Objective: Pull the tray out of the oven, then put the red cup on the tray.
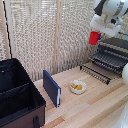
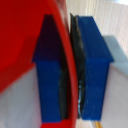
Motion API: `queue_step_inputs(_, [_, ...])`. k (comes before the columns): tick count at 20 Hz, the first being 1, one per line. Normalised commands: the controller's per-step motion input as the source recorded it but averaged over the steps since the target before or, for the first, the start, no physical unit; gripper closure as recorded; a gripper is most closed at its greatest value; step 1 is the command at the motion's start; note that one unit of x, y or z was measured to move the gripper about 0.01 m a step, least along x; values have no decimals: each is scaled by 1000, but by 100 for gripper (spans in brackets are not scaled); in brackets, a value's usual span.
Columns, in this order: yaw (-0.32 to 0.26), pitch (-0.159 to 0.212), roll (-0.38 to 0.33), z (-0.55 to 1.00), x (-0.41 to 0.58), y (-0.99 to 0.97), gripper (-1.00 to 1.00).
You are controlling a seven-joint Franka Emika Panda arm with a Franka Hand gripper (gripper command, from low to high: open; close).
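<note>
Above the tray [image 1: 111, 59], jaws grip the red cup [image 1: 94, 37].

The arm [image 1: 111, 11] is showing as smooth, rounded white shells, with a dark band sitting at the joint between two segments. Lower down, a white block with dark undersides is forming the wrist housing [image 1: 103, 23]. Up close, the fingers [image 2: 96, 70] are looking like chunky, square-edged blue blocks, each carrying a thin black pad along its inner face.
</note>
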Motion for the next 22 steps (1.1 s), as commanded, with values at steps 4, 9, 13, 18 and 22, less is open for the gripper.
queue_step_inputs(4, [-58,63,20,-68,-59,-711,100])
queue_step_inputs(9, [-48,61,-9,-235,-45,-423,100])
queue_step_inputs(13, [-47,31,-37,-250,0,-399,100])
queue_step_inputs(18, [-17,2,-39,-386,0,-272,100])
queue_step_inputs(22, [-32,51,-23,-241,0,-126,100])
